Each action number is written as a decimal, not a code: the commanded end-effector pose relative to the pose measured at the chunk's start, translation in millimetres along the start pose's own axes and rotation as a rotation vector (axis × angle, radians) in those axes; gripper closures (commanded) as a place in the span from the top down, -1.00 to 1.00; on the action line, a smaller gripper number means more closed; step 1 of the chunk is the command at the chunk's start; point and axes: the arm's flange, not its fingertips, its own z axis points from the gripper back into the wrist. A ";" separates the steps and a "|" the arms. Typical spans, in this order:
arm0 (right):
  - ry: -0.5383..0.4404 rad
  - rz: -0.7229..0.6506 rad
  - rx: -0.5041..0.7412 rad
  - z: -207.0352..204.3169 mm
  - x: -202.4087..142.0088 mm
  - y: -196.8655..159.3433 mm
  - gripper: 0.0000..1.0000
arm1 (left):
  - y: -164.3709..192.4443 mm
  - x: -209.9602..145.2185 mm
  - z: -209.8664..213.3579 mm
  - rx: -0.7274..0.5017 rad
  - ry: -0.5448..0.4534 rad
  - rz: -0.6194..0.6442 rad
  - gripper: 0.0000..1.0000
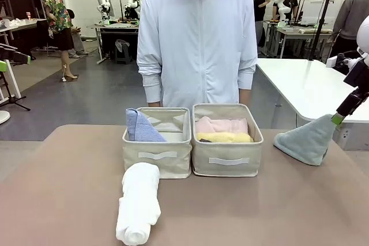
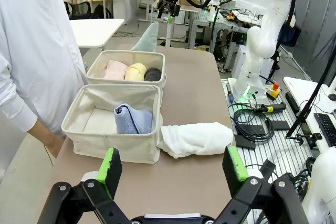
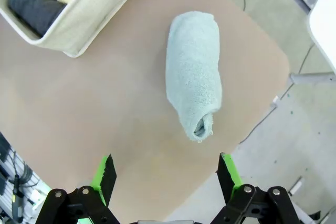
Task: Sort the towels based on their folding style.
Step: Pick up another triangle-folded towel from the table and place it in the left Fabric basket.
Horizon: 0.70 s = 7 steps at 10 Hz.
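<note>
This is a robotics lab. White worktables (image 1: 305, 84) stand on grey flooring, with cables (image 2: 251, 116) and a keyboard (image 2: 326, 127) nearby.

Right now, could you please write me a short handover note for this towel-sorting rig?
Left end effector: open, empty, above the table, facing both baskets.
Right end effector: open, over the green cone, which lies on the table right of the baskets.
Done: blue cone in the left basket; pink roll, yellow roll and grey roll in the right basket.
Left: white roll, lying in front of the left basket, probably belongs with the rolls; green cone with the blue one.
</note>
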 end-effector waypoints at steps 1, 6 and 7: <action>0.018 0.107 -0.021 -17.9 3.3 -4.3 1.00 | -0.3 1.5 1.2 0.002 -0.003 -0.005 1.00; 0.098 0.153 0.010 -60.7 13.9 -46.1 1.00 | -0.3 1.5 1.2 0.002 -0.003 -0.005 1.00; 0.113 0.154 0.024 -67.9 15.0 -51.4 1.00 | -0.3 1.5 1.2 0.002 -0.003 -0.005 1.00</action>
